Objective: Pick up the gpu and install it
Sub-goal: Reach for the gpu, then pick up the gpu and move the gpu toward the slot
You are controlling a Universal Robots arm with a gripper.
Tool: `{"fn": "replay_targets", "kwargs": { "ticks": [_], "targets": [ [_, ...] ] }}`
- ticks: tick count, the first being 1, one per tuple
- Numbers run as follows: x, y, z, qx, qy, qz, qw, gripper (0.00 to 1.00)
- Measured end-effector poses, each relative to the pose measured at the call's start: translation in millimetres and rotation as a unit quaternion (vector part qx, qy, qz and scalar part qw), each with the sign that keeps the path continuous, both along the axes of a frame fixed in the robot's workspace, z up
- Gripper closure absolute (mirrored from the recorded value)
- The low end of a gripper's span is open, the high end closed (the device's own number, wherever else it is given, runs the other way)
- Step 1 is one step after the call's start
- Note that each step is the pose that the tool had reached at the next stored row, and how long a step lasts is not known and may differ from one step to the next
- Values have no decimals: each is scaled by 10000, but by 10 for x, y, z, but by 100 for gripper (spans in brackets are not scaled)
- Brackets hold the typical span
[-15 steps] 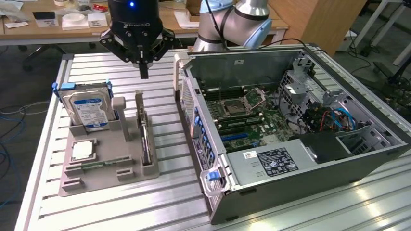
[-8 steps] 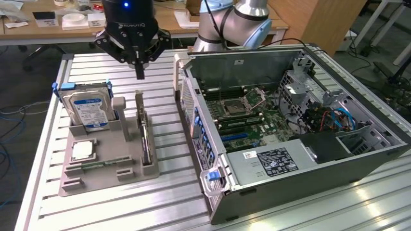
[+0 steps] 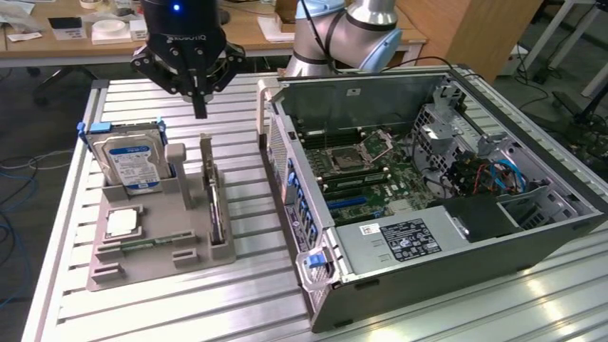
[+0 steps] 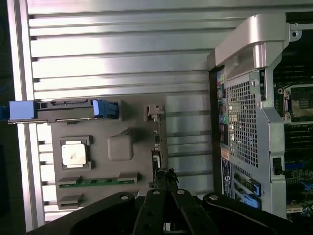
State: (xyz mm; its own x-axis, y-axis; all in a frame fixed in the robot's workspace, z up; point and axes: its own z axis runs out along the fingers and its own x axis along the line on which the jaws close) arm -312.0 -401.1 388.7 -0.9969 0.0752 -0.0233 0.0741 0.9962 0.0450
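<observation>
Ideally the gripper [image 3: 199,112], its fingers pressed together and empty, should line up squarely over the gpu [image 3: 216,205] standing on edge, to grasp it cleanly.

Robotics laboratory or technical workshop. Indicated by the slotted aluminium counter [image 3: 247,299], the industrial robot arm [image 3: 357,32] rising behind it, and the open desktop tower [image 3: 428,185] lying on its side with the motherboard [image 3: 380,187] exposed. Beside the tower, a grey moulded fixture [image 3: 161,242] holding loose computer parts in fixed slots. Behind, a wooden counter [image 3: 242,32] strewn with small boxes and papers; loose cables [image 3: 11,182] on the floor.
</observation>
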Motion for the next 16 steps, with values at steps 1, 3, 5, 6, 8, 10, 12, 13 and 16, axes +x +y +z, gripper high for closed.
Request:
{"fn": "replay_targets", "kwargs": {
  "ticks": [1, 3, 5, 6, 8, 10, 12, 13, 16],
  "targets": [
    [-10, 0, 0, 0, 0, 0, 10000, 89],
    [-33, -1, -2, 0, 0, 0, 10000, 89],
    [-57, -3, -3, 0, 0, 0, 10000, 89],
    [-69, -3, -3, 0, 0, 0, 10000, 89],
    [-87, -3, -4, 0, 0, 0, 10000, 89],
    [-92, -4, -4, 0, 0, 0, 10000, 89],
    [-92, -3, -4, 0, 0, 0, 10000, 89],
    [-92, -3, -4, 0, 0, 0, 10000, 89],
    [-92, -3, -4, 0, 0, 0, 10000, 89]
  ]
}}
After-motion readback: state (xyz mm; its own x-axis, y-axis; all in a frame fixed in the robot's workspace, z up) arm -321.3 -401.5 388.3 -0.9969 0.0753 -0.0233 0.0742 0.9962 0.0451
